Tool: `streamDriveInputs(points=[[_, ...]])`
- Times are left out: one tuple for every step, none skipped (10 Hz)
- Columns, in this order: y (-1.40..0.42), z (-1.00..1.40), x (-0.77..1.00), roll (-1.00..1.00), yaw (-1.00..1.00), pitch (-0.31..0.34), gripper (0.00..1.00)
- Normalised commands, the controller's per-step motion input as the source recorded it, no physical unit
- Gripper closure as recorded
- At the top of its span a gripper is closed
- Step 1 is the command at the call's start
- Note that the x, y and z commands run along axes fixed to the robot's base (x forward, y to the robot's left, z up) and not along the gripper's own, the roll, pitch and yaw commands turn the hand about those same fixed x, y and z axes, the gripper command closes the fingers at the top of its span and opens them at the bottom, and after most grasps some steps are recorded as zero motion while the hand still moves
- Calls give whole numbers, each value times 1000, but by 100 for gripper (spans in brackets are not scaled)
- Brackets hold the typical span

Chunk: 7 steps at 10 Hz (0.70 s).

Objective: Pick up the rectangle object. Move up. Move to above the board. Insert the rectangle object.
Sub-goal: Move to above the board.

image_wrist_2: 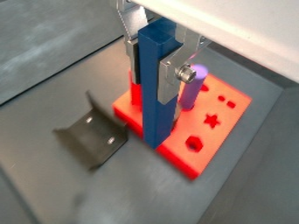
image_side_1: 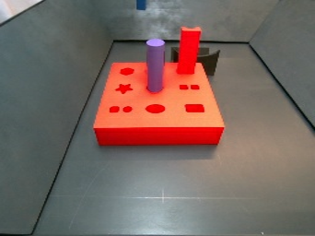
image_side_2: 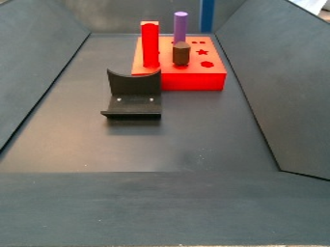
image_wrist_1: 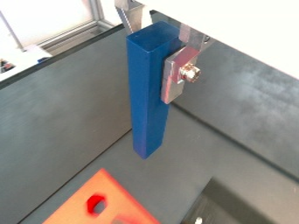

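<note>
My gripper (image_wrist_1: 152,70) is shut on the rectangle object (image_wrist_1: 149,114), a long blue bar that hangs upright from the fingers (image_wrist_1: 179,75). In a wrist view the gripper (image_wrist_2: 155,74) holds the bar (image_wrist_2: 155,114) past the edge of the red board (image_wrist_2: 216,122), with the bar's lower end well above the floor. A corner of the board (image_wrist_1: 100,199) shows below the bar. The board also shows in both side views (image_side_1: 160,124) (image_side_2: 206,72). A sliver of the blue bar (image_side_2: 209,12) shows at the frame's upper edge; the gripper itself is out of frame there.
A purple cylinder (image_side_1: 155,64) (image_side_2: 182,39) (image_wrist_2: 193,87) and a red post (image_side_1: 190,48) (image_side_2: 150,43) stand in the board. The fixture (image_side_2: 133,95) (image_wrist_2: 93,136) (image_side_1: 212,63) stands on the dark floor beside the board. Sloping dark walls ring the floor.
</note>
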Motion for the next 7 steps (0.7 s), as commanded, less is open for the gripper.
streamDriveInputs(points=[[-1000,143,109,-6,10,22,100],[-1000,148,111,-13,10,34,100],[-1000,150,113,1,2,48,100],[-1000,152,117,1,4,59,100],[-1000,156,131,-11,5,89,100],[-1000,157,138,3,9,100,100],[-1000,160,158,4,9,122,100]])
